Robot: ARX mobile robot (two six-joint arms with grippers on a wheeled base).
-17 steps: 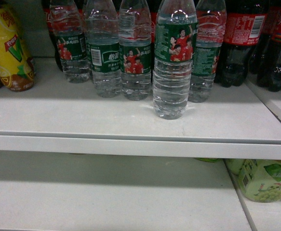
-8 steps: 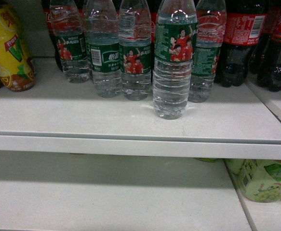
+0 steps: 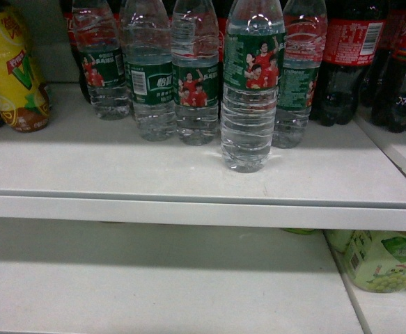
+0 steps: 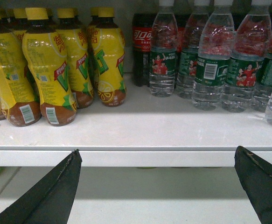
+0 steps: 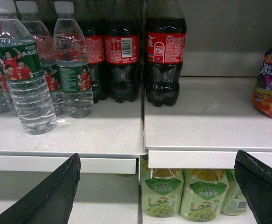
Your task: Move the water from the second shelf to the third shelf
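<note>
You've got five water bottles (image 3: 252, 90) here, nothing moved since before; left gripper (image 4: 159, 186) and right gripper (image 5: 159, 186) both spread wide.

Yellow tea bottles (image 4: 47, 70) crowd the upper shelf's (image 3: 189, 174) left end beside me; dark cola bottles (image 5: 166, 51) stand at its right, green grape drinks (image 5: 203, 193) below, a purple packet (image 5: 271, 79) farther right.

clear water bottle (image 3: 248, 90) green label, yellow bottles (image 4: 47, 65), red-labelled cola (image 5: 166, 56)
</note>
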